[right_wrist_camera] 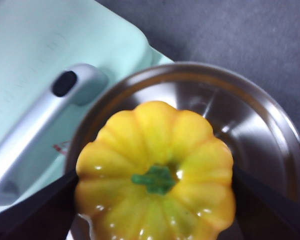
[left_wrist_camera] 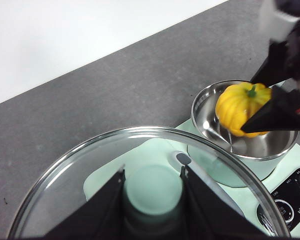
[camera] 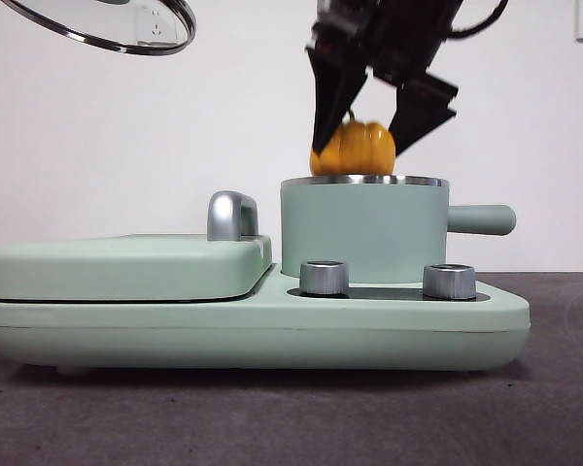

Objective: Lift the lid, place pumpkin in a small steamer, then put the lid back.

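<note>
The right gripper (camera: 367, 134) pinches the glossy, ribbed yellow-orange pumpkin (camera: 353, 148) just over the steel-rimmed mint steamer (camera: 363, 233). High at the left, the left gripper (left_wrist_camera: 153, 181) clamps the smooth mint knob (left_wrist_camera: 153, 192) of the clear glass lid (camera: 112, 27).

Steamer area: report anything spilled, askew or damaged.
Nothing stands out. The right claw holds the pumpkin at the steamer rim, and the left claw holds the lid tilted, up to one side.

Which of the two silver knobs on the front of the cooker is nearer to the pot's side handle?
The right-hand knob: it stands almost under the side handle, while the other knob stands further left.
</note>
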Controlling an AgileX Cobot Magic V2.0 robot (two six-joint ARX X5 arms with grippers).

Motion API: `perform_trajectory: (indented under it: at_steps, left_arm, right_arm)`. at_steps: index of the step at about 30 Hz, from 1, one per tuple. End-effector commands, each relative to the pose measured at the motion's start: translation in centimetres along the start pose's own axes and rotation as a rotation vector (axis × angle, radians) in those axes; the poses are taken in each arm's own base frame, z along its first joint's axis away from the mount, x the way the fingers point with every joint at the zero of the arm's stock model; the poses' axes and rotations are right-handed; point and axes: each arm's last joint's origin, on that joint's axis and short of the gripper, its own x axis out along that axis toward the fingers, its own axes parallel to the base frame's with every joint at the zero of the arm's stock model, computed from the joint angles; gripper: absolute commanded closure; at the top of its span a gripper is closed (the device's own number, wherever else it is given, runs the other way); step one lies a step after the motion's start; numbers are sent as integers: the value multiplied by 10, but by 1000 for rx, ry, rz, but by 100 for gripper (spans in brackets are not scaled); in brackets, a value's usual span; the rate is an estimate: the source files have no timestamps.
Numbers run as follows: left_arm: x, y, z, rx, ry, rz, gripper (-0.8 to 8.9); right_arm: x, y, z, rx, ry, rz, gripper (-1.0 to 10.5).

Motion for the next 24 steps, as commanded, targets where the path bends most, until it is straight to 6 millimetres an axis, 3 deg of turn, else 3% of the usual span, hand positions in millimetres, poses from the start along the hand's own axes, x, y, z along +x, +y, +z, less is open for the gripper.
perform_trajectory:
  at_steps: [1,14,24]
  left_arm:
    - [-2,0,6,14,-36,3,804]
    - [-2,0,6,14,-36,3,804]
    - [-2,0,6,17,-36,3,804]
  right_arm:
    - [11,-1,6,-28,5,2,591]
    - [49,-15,2,-9,74,-13,593]
    - [64,-19,0,-3,104,-13,593]
